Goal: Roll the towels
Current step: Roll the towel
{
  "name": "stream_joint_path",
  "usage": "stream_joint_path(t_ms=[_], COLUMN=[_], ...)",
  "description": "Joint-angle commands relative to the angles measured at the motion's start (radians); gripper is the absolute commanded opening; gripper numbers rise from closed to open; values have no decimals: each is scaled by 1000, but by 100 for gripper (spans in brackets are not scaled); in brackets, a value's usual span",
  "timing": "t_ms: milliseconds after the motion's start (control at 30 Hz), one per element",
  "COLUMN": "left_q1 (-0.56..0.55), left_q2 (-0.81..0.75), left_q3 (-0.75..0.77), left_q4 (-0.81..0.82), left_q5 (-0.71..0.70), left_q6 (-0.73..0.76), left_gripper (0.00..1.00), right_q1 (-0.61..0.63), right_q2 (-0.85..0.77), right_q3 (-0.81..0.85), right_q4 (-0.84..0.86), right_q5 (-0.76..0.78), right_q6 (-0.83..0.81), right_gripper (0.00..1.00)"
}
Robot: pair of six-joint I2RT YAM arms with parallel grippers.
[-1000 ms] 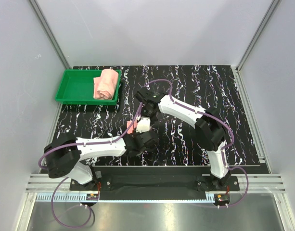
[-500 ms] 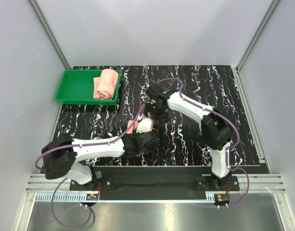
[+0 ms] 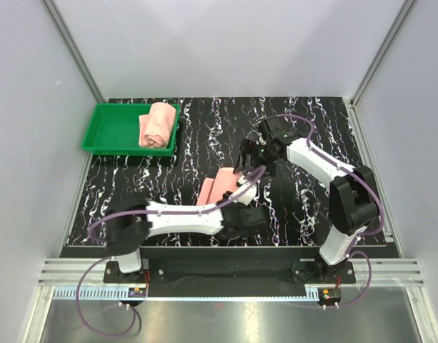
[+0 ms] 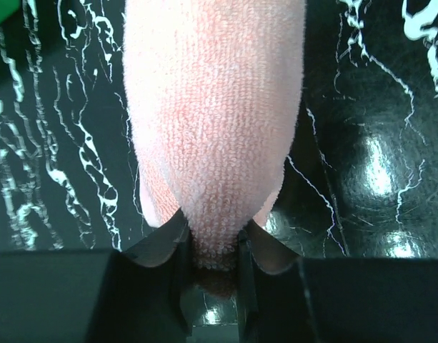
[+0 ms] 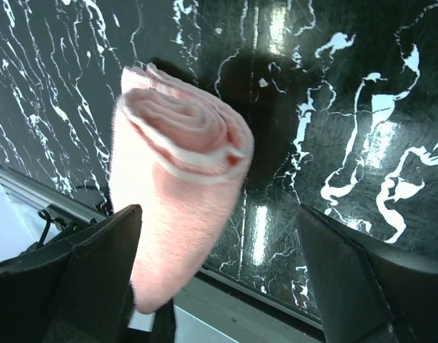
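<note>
One salmon-pink towel (image 3: 156,125) lies rolled in the green tray (image 3: 110,130) at the back left. The other towel (image 3: 217,187) is a roll near the middle of the black marbled table. My left gripper (image 3: 231,200) is shut on its near end. In the left wrist view the roll (image 4: 215,107) runs away from the gripper (image 4: 210,246), pinched between the jaws. My right gripper (image 3: 251,166) stands open just right of the roll and apart from it. The right wrist view shows the spiral end of the towel (image 5: 179,179) by the left finger of the open gripper (image 5: 219,221).
The tray sits against the table's back left corner. Grey walls and aluminium posts close in the table on three sides. The table's front edge and a metal rail (image 5: 276,314) show close behind the roll in the right wrist view.
My right gripper has opened and drawn back to the right. My left arm has swung right, and its gripper has closed tighter on the roll's end.
</note>
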Motion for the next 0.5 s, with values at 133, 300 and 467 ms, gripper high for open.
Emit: stream_joint_path(t_ms=[133, 300, 467], left_q1=[-83, -91, -74], left_q2=[139, -59, -276], left_q3=[143, 24, -175], left_q4=[-256, -26, 269], left_q5=[-100, 75, 227], left_q6=[-118, -45, 8], left_gripper=[4, 5, 9], right_q1=[-87, -133, -141], right_q2=[-119, -178, -144], right_q3=[-78, -126, -120], right_q4=[119, 165, 150], right_q5=[-53, -82, -111], right_q6=[65, 83, 80], right_gripper=[96, 96, 96])
